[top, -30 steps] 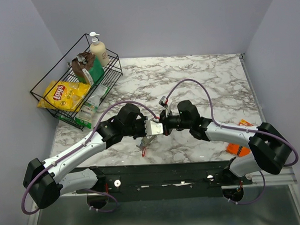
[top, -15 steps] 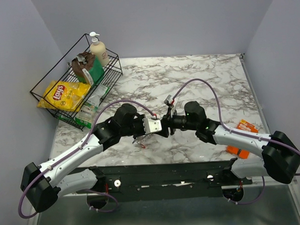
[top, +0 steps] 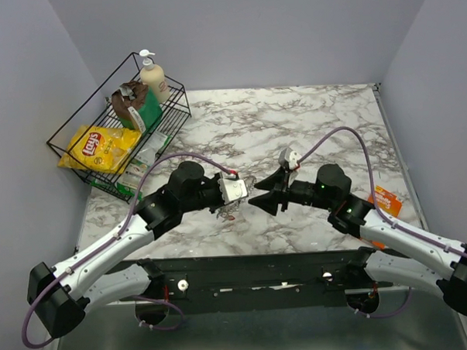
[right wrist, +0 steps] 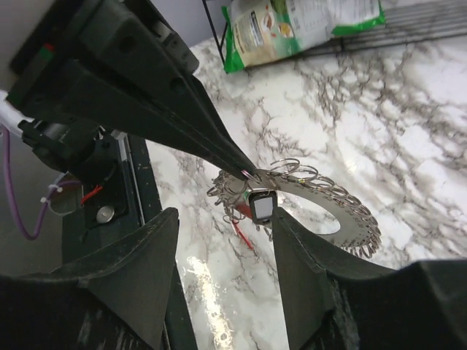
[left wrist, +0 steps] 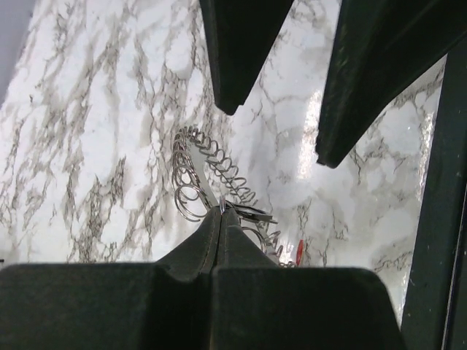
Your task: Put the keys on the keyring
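Note:
The keyring (right wrist: 332, 208) is a flat silvery hoop edged with several small wire loops, held well above the marble. My left gripper (left wrist: 221, 210) is shut on one of those loops at the hoop's near edge (left wrist: 208, 157). From that edge hang a black-headed key (right wrist: 261, 206) and a red key (right wrist: 245, 235), whose red tip (left wrist: 300, 251) shows beside my left fingers. My right gripper (right wrist: 222, 240) stands open, facing the hoop from a short way off, with nothing between its fingers. In the top view the left gripper (top: 240, 192) and right gripper (top: 259, 202) nearly meet over the keyring (top: 229, 209).
A black wire basket (top: 82, 126) at the back left holds a yellow chip bag (top: 100, 147), a green bag (right wrist: 306, 22) and a pump bottle (top: 153, 76). A flat orange piece (top: 386, 200) lies by the right arm. The black base rail (top: 253, 271) runs along the table's near edge.
My right gripper has opened and drawn back to the right, away from the left gripper. The left gripper still pinches the keyring and has shifted slightly up the table.

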You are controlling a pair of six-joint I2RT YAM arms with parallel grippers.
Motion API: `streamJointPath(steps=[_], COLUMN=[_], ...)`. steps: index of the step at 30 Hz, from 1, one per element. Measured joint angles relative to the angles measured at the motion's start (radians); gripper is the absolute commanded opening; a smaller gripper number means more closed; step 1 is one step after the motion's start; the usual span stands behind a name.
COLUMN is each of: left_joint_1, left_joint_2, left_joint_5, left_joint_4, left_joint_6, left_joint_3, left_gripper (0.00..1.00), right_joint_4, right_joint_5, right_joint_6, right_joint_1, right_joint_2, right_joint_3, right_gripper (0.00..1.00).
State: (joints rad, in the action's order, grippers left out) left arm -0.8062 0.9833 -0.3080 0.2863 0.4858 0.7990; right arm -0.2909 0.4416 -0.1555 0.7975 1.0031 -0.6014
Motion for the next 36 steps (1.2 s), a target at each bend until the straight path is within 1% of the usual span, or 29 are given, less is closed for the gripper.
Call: streamJointPath(steps=[3,6,13,15,19,25,27,29,36], left_joint_1=[0.0,0.0,0.0,0.0,0.0,0.0,0.0,0.0,0.0], left_joint_2=[-0.02,-0.034,-0.052,-0.065,-0.101,-0.121,-0.122,-0.122,-0.122], left_joint_5=[-0.023,-0.057,-0.155,-0.171,-0.21,-0.265,-0.281,-0.297,-0.338], left_joint_4=[-0.062,-0.129,-0.303,-0.334,-0.462,-0.606,-0.641,-0.669,-0.732], left_joint_6=[-0.032,-0.063,-0.131,-0.143,-0.194,-0.249,-0.263,-0.275,-0.302], left_joint_3=[-0.019,-0.048,-0.121,-0.145,-0.206,-0.254,-0.264,-0.272,-0.28], left_gripper=[0.0,0.0,0.0,0.0,0.0,0.0,0.0,0.0,0.0], right_joint_4=[0.0,-0.003,-0.003,-0.003,-0.003,-0.007,-0.007,-0.008,-0.015], right_joint_5=[0.001,0.016,0.093,0.113,0.145,0.168,0.18,0.188,0.2], right_joint_6=[0.03,0.058,0.089,0.096,0.101,0.109,0.113,0.116,0.121], right_joint_1=[0.0,0.0,0.0,0.0,0.0,0.0,0.0,0.0,0.0], right_joint_2=[-0.079,-0.119,-0.129,-0.129,-0.139,-0.167,-0.17,-0.171,-0.171], right_joint_3=[0.021,0.025,0.025,0.025,0.025,0.025,0.025,0.025,0.031], right_gripper=[0.59,0.57,0.49,0.49,0.49,0.47,0.46,0.42,0.41])
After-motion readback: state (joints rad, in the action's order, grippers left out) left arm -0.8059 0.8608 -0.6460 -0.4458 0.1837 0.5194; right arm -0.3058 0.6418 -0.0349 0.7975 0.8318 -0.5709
